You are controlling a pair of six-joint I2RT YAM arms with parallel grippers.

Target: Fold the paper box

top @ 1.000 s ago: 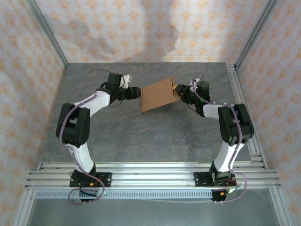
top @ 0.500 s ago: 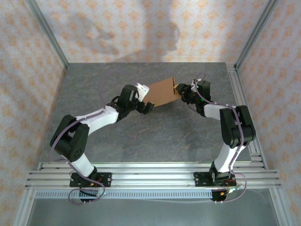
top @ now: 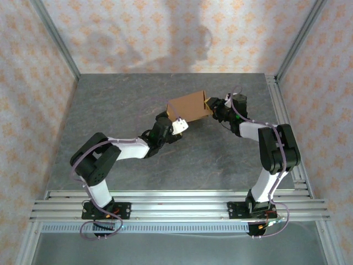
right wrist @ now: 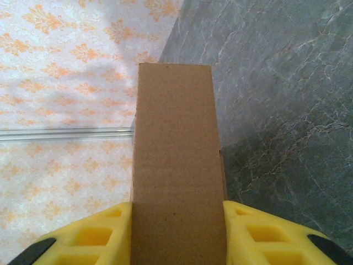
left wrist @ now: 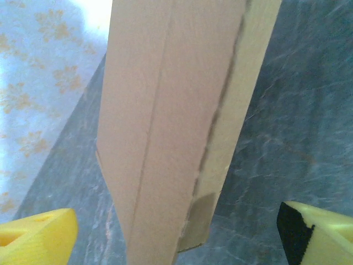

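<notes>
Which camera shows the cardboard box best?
The top external view: the paper box shows almost whole. The left wrist view gives a cropped, creased side; the right wrist view, one narrow face pinched in the right tool.

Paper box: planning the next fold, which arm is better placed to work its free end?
Left, likely: left gripper open around the free end of the paper box; right gripper clamped on the other end.

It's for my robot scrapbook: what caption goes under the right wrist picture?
The right tool pinches the brown paper box between its yellow fingers, with the grey table behind.
</notes>
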